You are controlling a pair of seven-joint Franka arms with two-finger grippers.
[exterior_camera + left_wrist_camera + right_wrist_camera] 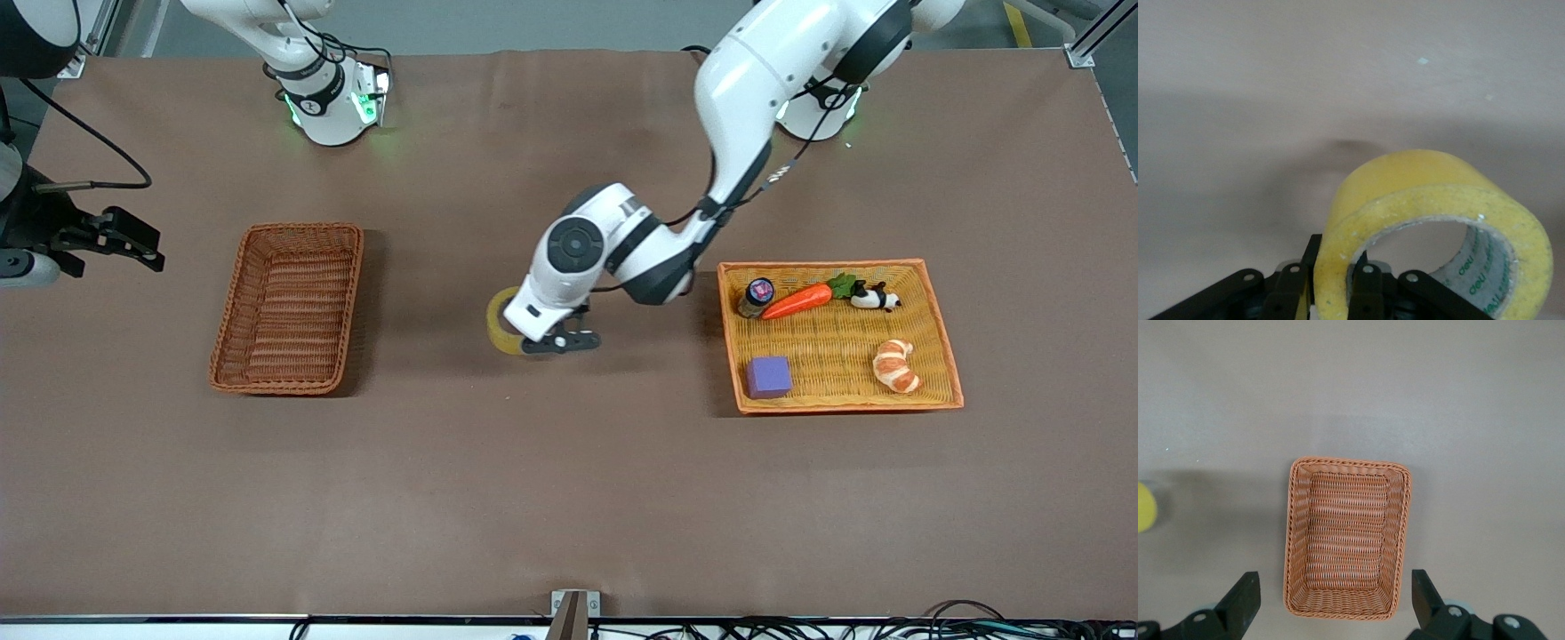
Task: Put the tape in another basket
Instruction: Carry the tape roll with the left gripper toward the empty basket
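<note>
The tape [500, 331], a yellowish roll with a grey core, is clamped by its wall between the fingers of my left gripper [533, 345]. It is held low over the bare table between the two baskets. In the left wrist view the tape [1431, 200] fills the lower right of the frame, and the left gripper [1337, 267] has one finger outside the ring and one inside. The reddish-brown wicker basket [227, 302] stands empty toward the right arm's end. My right gripper [133, 242] is open and empty, waiting high up. In the right wrist view the basket [1293, 540] lies below the right gripper [1333, 600], and the tape [1145, 507] shows at the frame edge.
An orange-yellow tray [845, 264] toward the left arm's end holds a carrot [798, 301], a purple cube [768, 376], a croissant [896, 365], a panda figure [876, 298] and a small jar [757, 296]. Brown table cloth lies between the basket and the tray.
</note>
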